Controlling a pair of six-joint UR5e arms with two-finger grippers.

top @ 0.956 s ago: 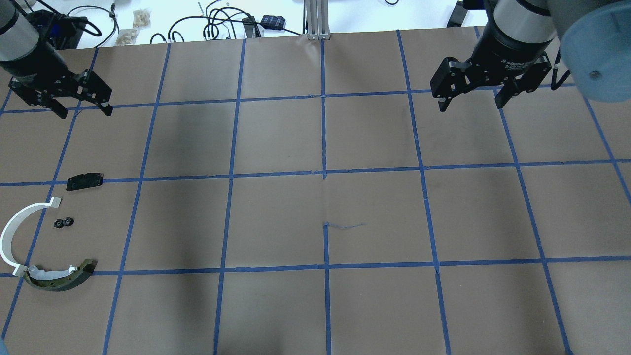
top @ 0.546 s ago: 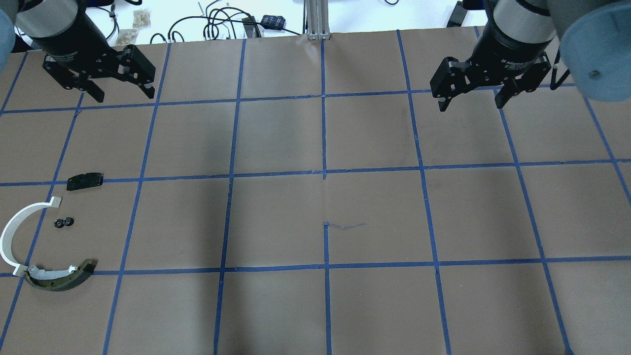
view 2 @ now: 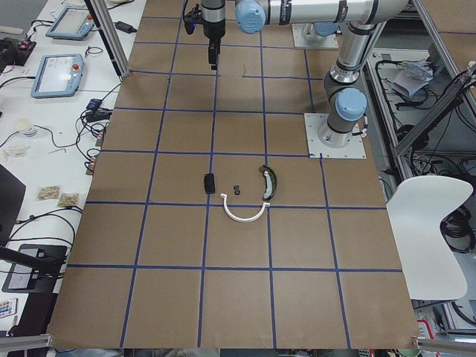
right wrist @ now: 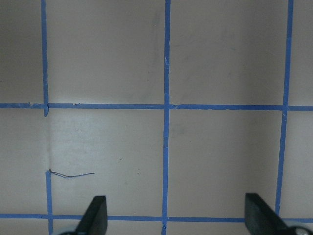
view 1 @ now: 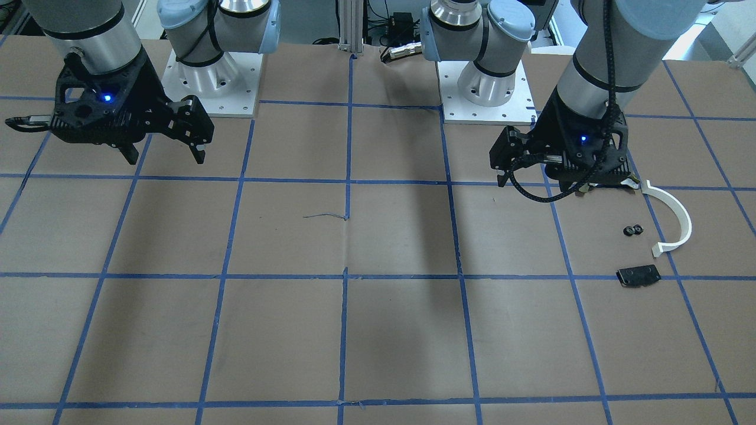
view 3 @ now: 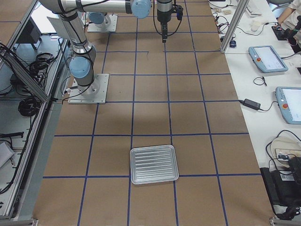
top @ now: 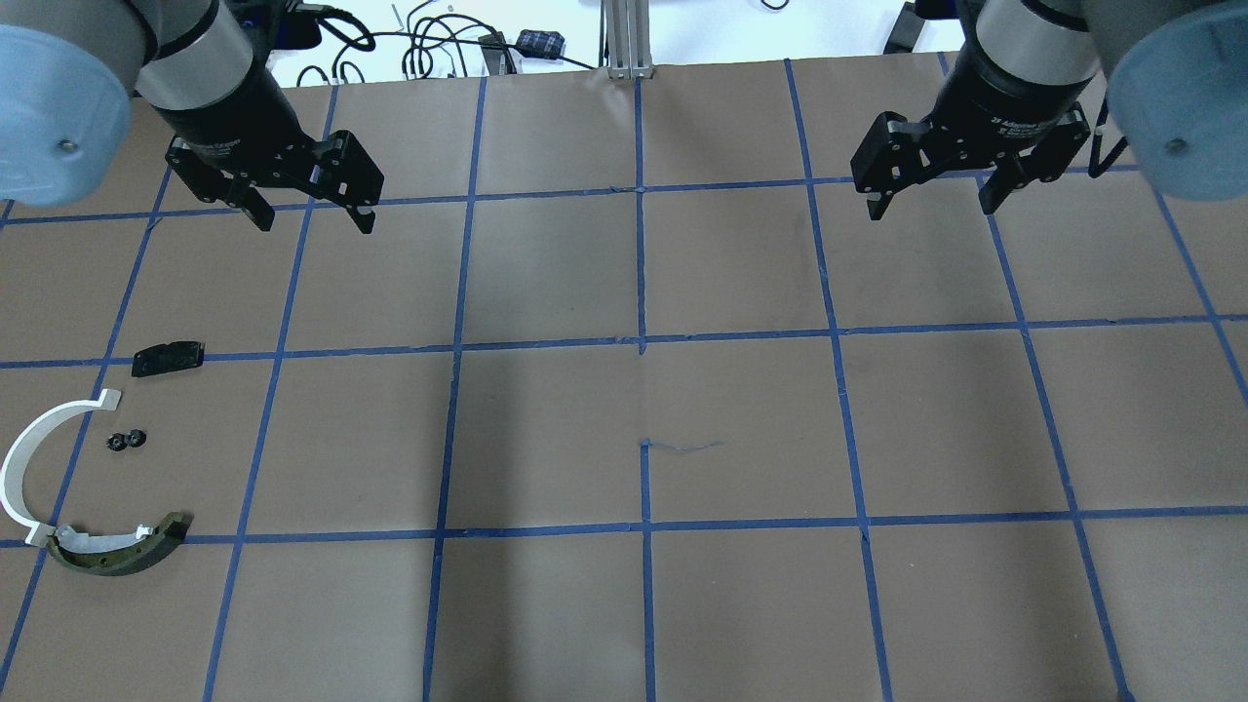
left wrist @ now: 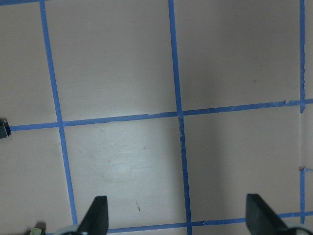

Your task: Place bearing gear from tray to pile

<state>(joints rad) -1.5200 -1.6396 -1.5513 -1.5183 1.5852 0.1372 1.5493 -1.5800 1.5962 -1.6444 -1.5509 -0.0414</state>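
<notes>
Bearing gear, where does it sit, and does either gripper have it?

Neither one. The left gripper (top: 314,224) hangs above the bench (top: 741,419) with its fingers spread wide and nothing between them; its wrist camera shows only brown paper and blue tape lines between the two fingertips. The right gripper (top: 932,210) is the same, wide apart and empty, up at the far side of the bench.

And the gear itself?

In the overhead view the bearing gear (top: 127,441) shows as two small black round pieces touching each other. They lie on the bench at about 7 o'clock from the left gripper, well apart from it.

What lies round it?

It is part of the pile. The white half-ring (top: 19,458) curves at its 9 o'clock, open side toward the gear, near but not touching. The flat black plate (top: 168,358) lies at its 1 o'clock, across a tape line. The curved dark-and-tan piece (top: 122,551) is at its 6 o'clock, with the half-ring's lower end resting against it.

The tray?

Only the right-side camera shows it. The ribbed metal tray (view 3: 154,164) lies flat on the bench between 4 and 5 o'clock from the near arm's base (view 3: 87,87).
</notes>
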